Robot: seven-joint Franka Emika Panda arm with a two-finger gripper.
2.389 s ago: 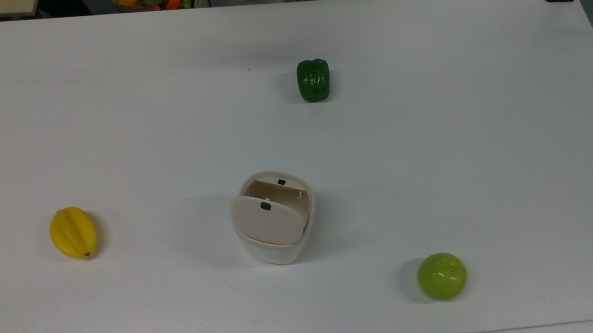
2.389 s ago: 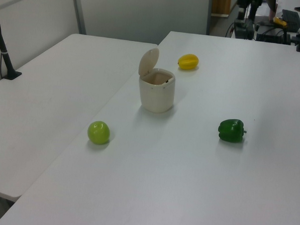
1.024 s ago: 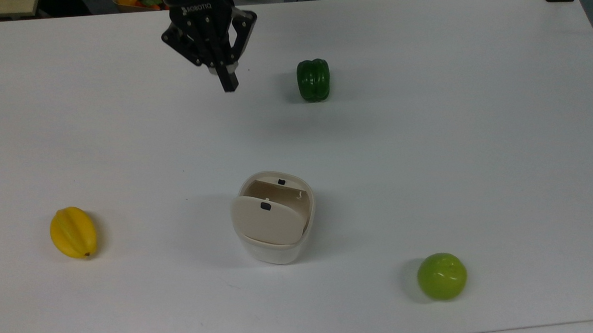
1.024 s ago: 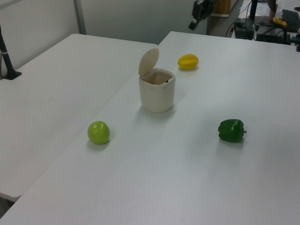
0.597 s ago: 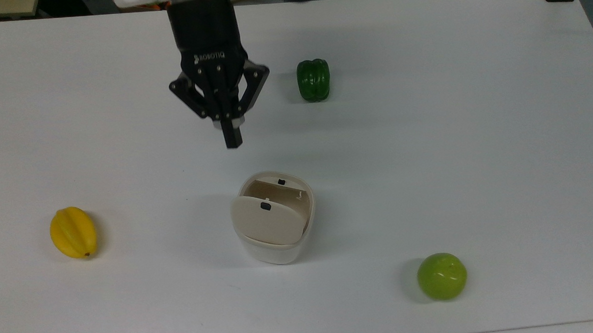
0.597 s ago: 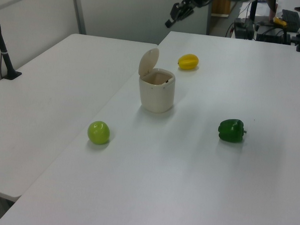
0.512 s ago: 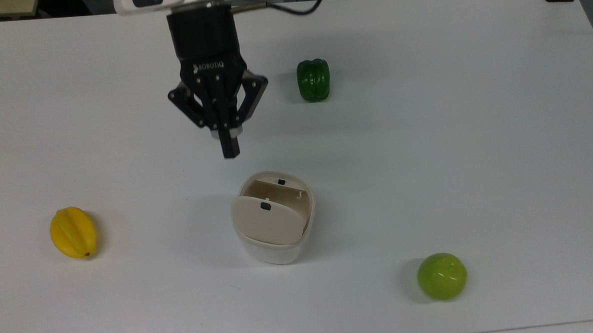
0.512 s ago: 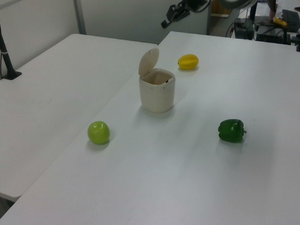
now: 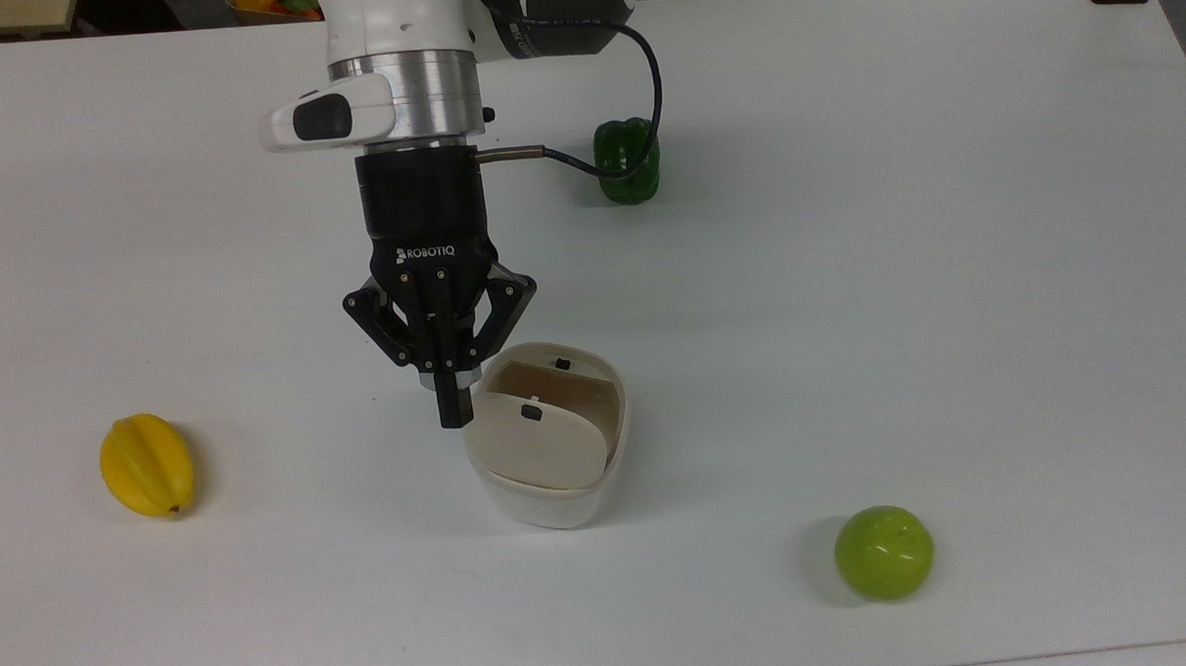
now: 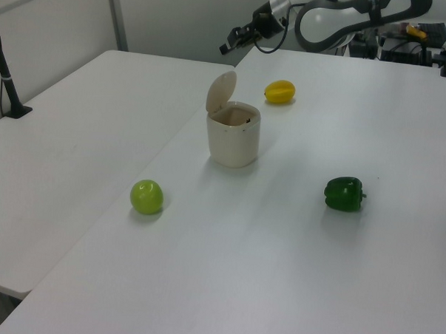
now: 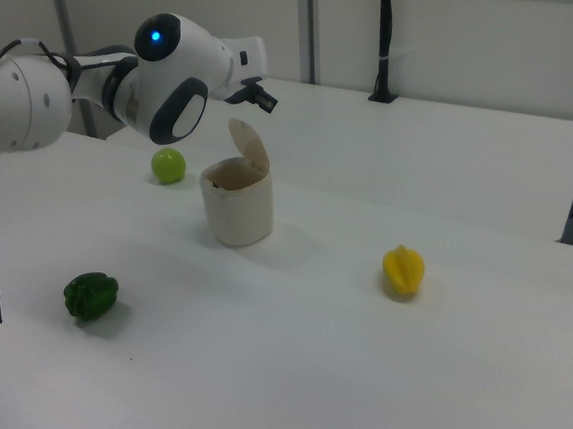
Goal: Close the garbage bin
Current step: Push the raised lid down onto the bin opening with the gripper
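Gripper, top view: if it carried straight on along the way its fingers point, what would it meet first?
Probably the raised lid of the bin; the gripper sits just beside it, though height is unclear.

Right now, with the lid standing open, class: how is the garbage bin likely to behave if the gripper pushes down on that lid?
The lid stands upright on a hinge at the rim, so it should probably swing down easily. The garbage bin looks like thin plastic, apparently empty, so likely light; it may slide or tip. The shut gripper beside the lid suits a gentle nudge.
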